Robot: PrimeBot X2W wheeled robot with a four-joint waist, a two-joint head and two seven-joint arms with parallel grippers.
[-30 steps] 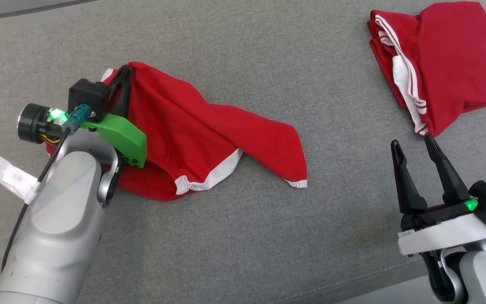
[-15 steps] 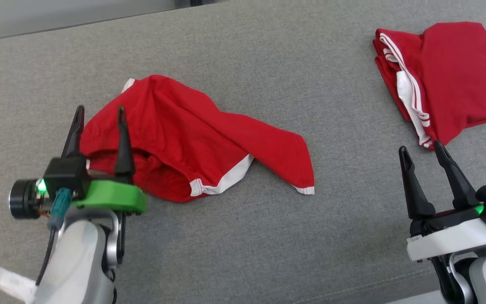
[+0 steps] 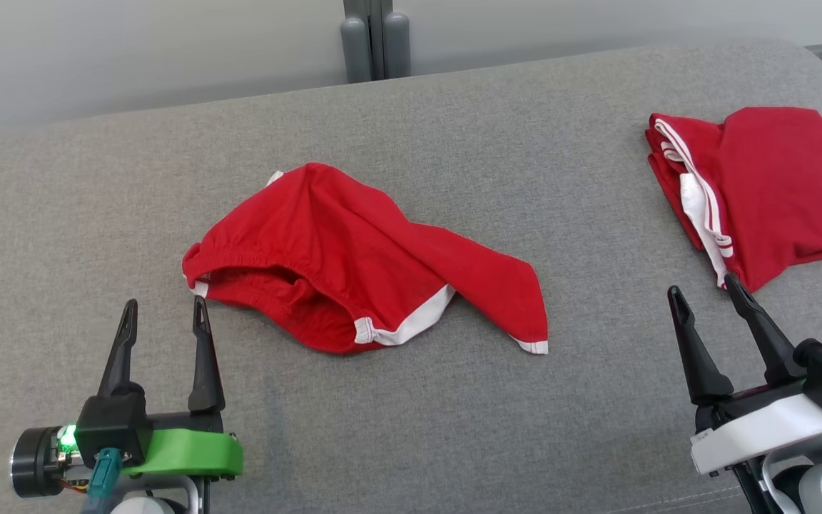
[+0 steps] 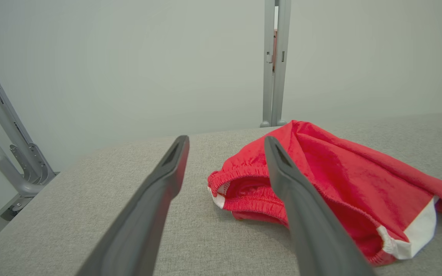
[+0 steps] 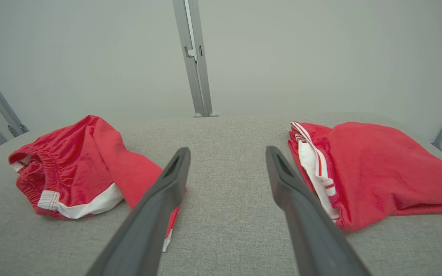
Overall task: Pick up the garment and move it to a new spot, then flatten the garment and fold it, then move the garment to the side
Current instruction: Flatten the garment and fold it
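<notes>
Crumpled red garment [image 3: 354, 250] loose at centre frame, both grippers empty and wide.

The grey fabric surface [image 3: 411, 442] runs edge to edge across the head view, and there in the middle sits the crumpled red garment, heaped rather than flat, its elastic waistband gaping toward the lower left and its white-trimmed hems trailing to the lower right. Over at the upper right, a second folded red garment [image 3: 782, 185] lies neat, white stripes along its left edge. Lower left, the left gripper [image 3: 164, 302] points up-frame, jaws spread, holding nothing, its tips just short of the waistband. Lower right, the right gripper [image 3: 702, 284] is parted too, empty, its outer fingertip just below the folded garment's near corner. A grey post [image 3: 375, 39] stands at top centre.
</notes>
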